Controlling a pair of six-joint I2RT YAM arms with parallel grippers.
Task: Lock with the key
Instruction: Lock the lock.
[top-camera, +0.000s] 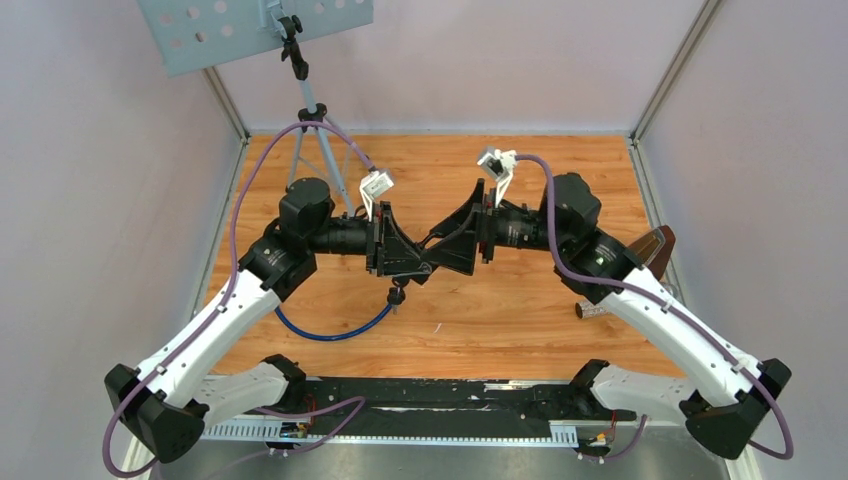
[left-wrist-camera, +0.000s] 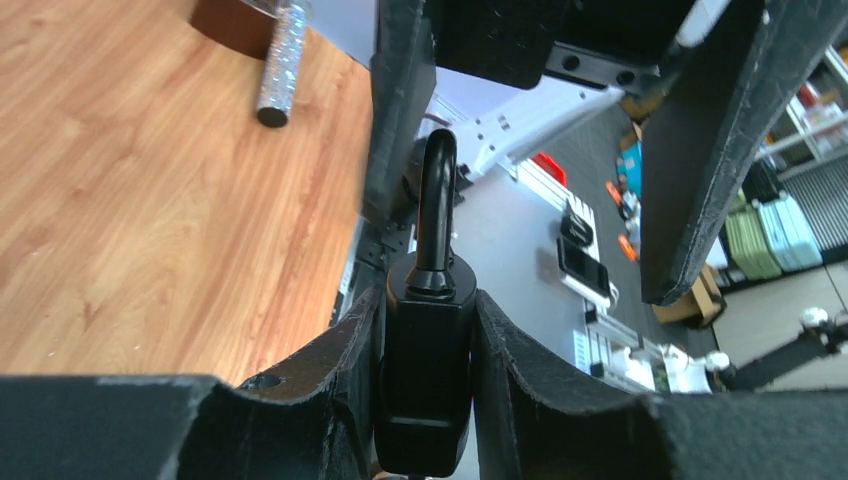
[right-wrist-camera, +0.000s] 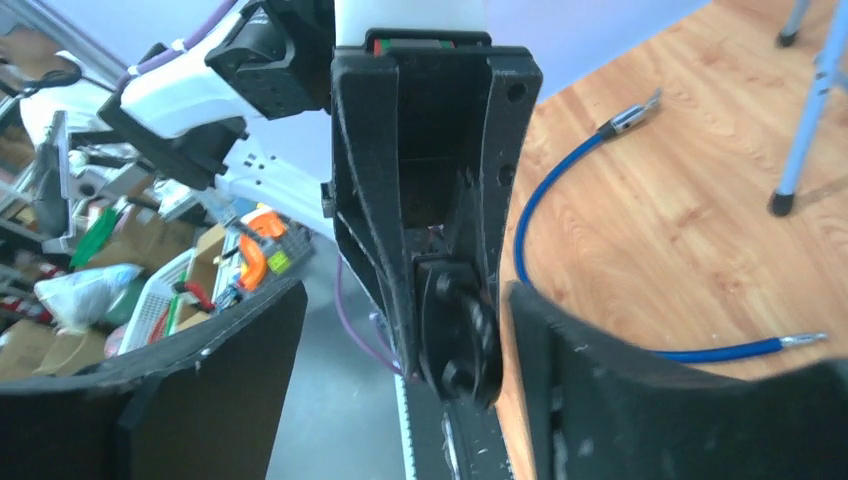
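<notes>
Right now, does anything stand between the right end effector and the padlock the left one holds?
Nothing visible does. The right end effector is open, and the padlock sits straight ahead of it, clamped in the left end effector.

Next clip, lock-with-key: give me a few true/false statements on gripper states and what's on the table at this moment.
1. The left gripper is shut on the black padlock. True.
2. The right gripper is clamped on the padlock too. False: its fingers stand wide apart.
3. A blue cable lies on the wooden table. True.
4. The tripod stands at the table's right edge. False: it stands at the far left.
</notes>
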